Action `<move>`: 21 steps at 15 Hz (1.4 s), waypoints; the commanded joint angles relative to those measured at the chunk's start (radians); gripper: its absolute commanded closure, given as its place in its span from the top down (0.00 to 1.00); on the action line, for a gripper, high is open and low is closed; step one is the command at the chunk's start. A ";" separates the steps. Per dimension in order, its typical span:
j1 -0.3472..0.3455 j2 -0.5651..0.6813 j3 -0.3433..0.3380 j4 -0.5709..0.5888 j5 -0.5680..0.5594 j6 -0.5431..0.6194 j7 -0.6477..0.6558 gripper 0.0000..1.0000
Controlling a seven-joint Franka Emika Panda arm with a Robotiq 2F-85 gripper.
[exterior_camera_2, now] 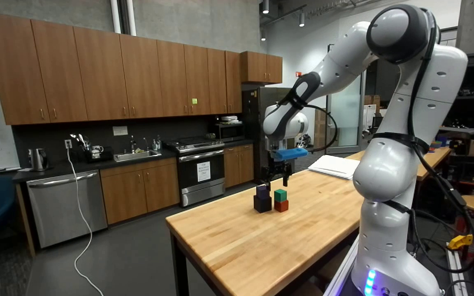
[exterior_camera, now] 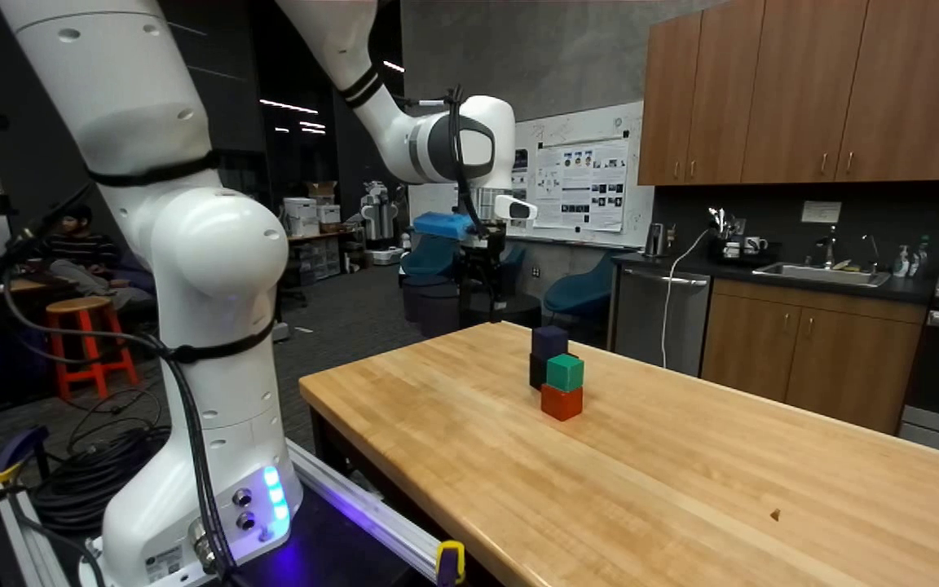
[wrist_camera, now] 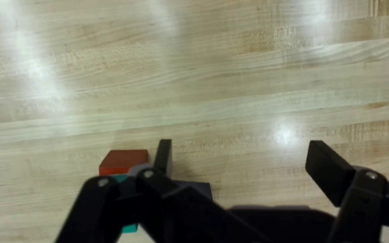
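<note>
My gripper is open with nothing between its fingers; it also shows in an exterior view. It hangs above the table near two block stacks. A dark blue block sits on a black block. Beside it, a green block sits on a red block. Both stacks stand upright, with a narrow gap between them. In the wrist view, the red block and a bit of the green block show by the left finger. That finger and its linkage hide much of the stacks.
The wooden table carries the stacks. A small brown bit lies on it. White papers lie at its far end in an exterior view. A counter with a sink and a stove stand beyond the table.
</note>
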 commanded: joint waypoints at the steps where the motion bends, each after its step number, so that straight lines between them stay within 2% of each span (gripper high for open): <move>1: -0.044 -0.113 -0.023 -0.106 -0.041 0.019 -0.053 1.00; 5: -0.079 -0.123 -0.052 -0.158 -0.078 0.061 -0.111 1.00; 6: -0.079 -0.085 -0.057 -0.121 -0.077 0.073 -0.125 1.00; 9: -0.074 -0.044 -0.061 -0.128 -0.070 0.159 -0.145 1.00; 16: -0.095 0.099 -0.057 -0.130 -0.098 0.300 -0.121 1.00; 21: -0.132 0.181 -0.063 -0.119 -0.178 0.360 -0.085 1.00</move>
